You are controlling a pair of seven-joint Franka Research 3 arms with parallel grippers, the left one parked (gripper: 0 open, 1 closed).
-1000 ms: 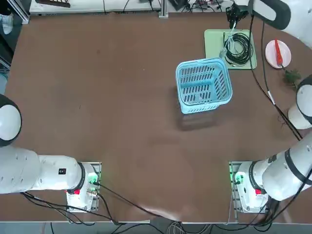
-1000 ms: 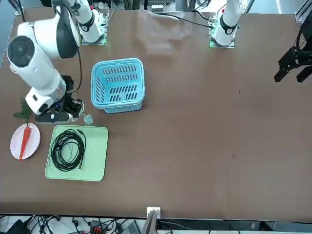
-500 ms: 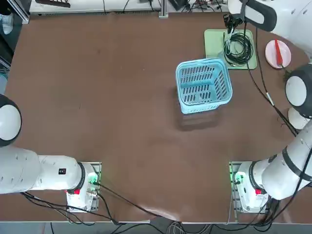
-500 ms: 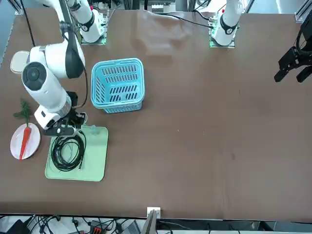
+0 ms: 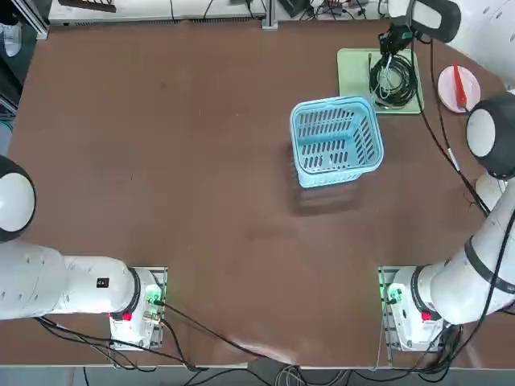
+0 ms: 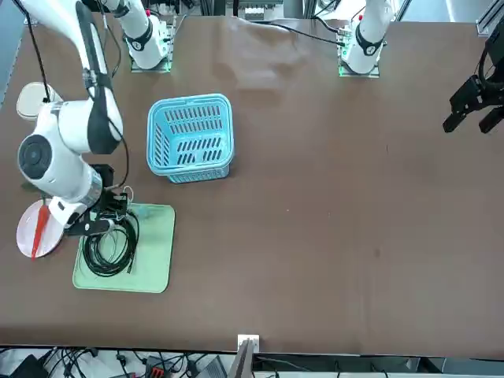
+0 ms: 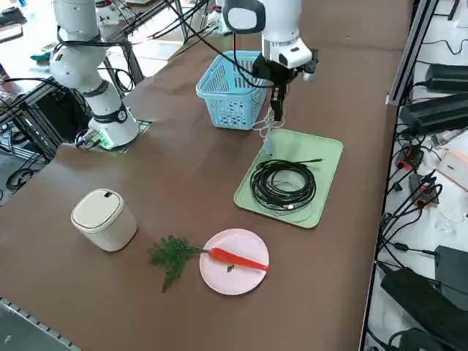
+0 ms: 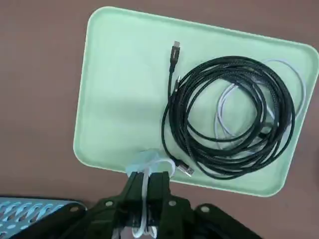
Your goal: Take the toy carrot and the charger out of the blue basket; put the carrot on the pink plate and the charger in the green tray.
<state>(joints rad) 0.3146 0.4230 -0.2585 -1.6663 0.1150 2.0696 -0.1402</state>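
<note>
Since a moment ago my arm has swung from beside the blue basket (image 5: 335,141) over to the green tray (image 7: 327,157), carrying the charger (image 8: 146,164) along. My pincer (image 8: 146,195) hangs over the tray's basket-side rim, fingers (image 8: 158,191) clamped shut on the charger's thin white cable, with the small white block dangling just below them above the tray edge; whether it touches the tray I cannot tell.

On the tray lies a black coiled cable (image 8: 232,117), with a loop of white cable showing under it. That tray sits near the far edge of the surface, toward the far right corner, and the blue basket stands just beside it, on the side nearer the middle of the surface; I see nothing inside the basket.

My toy carrot (image 7: 238,259) already rests on the pink plate (image 7: 223,280), its green leaves spilling off the rim onto the surface. This plate is close to the right edge, beside the tray. Near the leaves stands a small white lidded box (image 7: 103,218).
</note>
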